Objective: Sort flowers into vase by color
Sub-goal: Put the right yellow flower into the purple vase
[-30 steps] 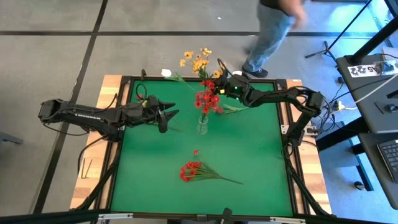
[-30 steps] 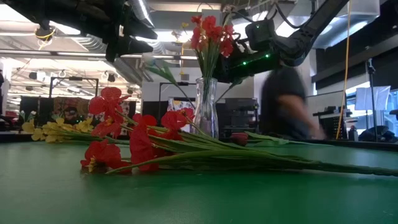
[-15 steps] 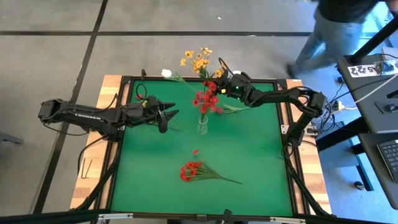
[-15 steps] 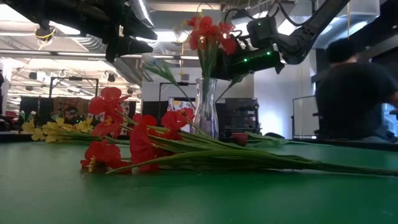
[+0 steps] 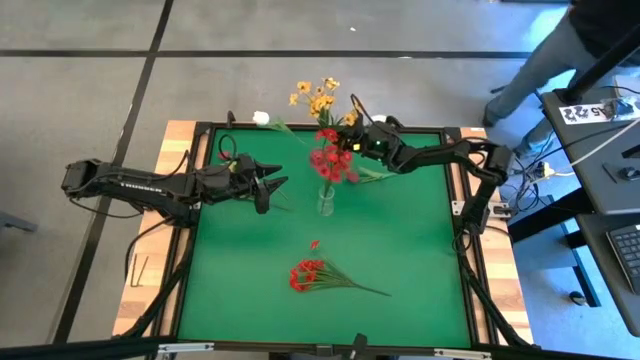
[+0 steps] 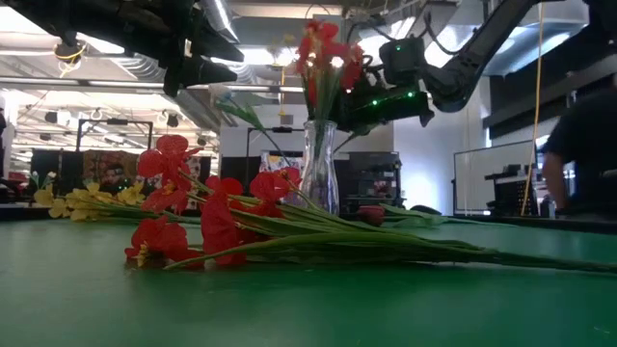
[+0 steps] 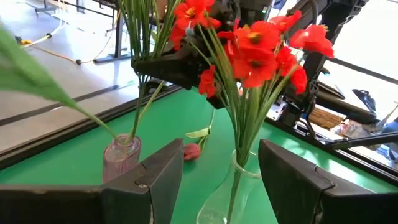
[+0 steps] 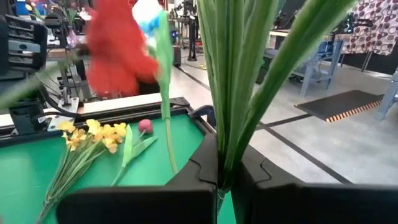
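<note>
A green table stands on a grey floor, with a workshop of racks and ceiling lights beyond it and a person at the far right corner, mostly cut off by the picture's edge. The right gripper is clamped tight on the green stems of a yellow flower bunch, and a red flower bunch stands in the glass vase near the table's middle; the stem ends reach down into the vase mouth. The left gripper hovers just beside the vase with its fingers spread apart, holding nothing. Another red bunch lies flat on the near half of the table, well apart from the vase. Other yellow flowers lie near the far left corner, and a white bud leans up behind the glass vase. A small pink vase shows in the left wrist view — its stems run out of frame. A dark pink bud lies on the green behind the glass vase.
</note>
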Tool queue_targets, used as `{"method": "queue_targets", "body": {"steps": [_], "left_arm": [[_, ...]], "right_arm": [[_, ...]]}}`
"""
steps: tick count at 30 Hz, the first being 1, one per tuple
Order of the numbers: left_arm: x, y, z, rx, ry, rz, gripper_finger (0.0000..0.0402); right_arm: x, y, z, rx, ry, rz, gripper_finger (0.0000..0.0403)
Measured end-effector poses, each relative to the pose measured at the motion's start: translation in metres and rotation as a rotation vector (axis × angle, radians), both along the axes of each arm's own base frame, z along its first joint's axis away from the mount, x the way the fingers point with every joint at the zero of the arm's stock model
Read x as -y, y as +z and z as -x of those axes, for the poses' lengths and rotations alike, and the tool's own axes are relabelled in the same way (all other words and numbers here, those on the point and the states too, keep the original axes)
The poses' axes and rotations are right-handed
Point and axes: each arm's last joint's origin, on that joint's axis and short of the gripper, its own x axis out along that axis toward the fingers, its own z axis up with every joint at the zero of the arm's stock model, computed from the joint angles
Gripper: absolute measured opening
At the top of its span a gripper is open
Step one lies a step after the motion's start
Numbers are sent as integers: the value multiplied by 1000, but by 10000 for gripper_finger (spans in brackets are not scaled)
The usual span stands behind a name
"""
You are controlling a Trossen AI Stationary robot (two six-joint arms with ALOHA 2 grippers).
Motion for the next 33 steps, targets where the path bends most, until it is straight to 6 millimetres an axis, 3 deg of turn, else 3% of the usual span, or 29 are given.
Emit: {"method": "queue_targets", "body": {"steps": [5,22,33], "left_arm": [[0,0,0,-1,0,0,203],[0,0,0,-2,1,4,203],[0,0,0,-2,1,4,203]], "right_arm": [[1,-9,-2,-37,-7,17,11],[1,-8,-2,-78,25,126,11],[19,-14,9,-148,-14,120,11]]}}
